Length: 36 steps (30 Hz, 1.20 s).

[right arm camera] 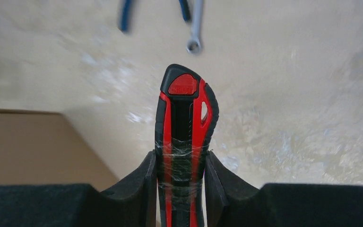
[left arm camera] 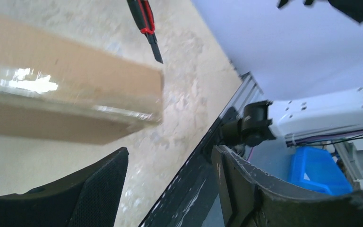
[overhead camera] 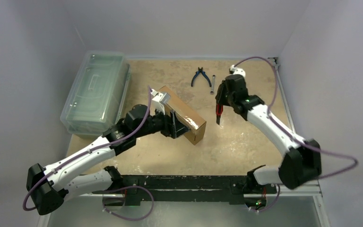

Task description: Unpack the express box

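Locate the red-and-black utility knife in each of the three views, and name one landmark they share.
Top external: the utility knife is just right of centre, pointing down beside the express box.
Left wrist: at the top edge, left of centre, above the box's corner.
Right wrist: dead centre, clamped in the right gripper.
Shared landmark: the express box.

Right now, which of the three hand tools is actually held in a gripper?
The red-and-black utility knife, clamped in the right gripper. The blue-handled pliers and the silver wrench lie loose on the far side of the table.
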### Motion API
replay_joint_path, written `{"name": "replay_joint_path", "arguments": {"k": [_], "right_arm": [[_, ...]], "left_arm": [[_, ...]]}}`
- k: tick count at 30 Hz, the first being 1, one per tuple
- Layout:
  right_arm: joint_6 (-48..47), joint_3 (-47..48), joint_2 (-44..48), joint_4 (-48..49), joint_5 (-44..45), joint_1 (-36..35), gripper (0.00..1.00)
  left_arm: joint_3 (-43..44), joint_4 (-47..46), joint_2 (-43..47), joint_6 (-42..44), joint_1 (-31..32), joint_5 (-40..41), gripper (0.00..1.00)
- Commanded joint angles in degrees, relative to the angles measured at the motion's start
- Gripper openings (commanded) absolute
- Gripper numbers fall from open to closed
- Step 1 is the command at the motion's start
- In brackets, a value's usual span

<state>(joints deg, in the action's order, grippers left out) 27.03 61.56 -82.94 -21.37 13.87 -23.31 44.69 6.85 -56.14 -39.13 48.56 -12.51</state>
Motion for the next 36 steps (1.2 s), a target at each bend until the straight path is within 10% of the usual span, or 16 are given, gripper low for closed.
{"name": "replay_joint_path", "arguments": {"k": [1,10,19,36], "right_arm": [[2.5,2.2,16.1,1.4,-0.9,0.0,0.0],[13.0,4.1,26.6,6.7,-18.1,-1.8,0.0],[18.0,3.9,25.8,7.2,-12.4,-11.0,0.0],[15.9,4.3,25.7,5.8,-7.1,-19.2,0.0]], "left_arm": [[5.6,-9.9,0.0,1.7,0.2,-2.0,0.66],[11.9,-17.1,-6.5,0.6,1.3,2.9,0.67],[14.8,-15.6,-11.1,3.9,5.7,10.0,0.64],[14.8,-14.7,-13.1,2.4,6.1,10.7,0.22]]}}
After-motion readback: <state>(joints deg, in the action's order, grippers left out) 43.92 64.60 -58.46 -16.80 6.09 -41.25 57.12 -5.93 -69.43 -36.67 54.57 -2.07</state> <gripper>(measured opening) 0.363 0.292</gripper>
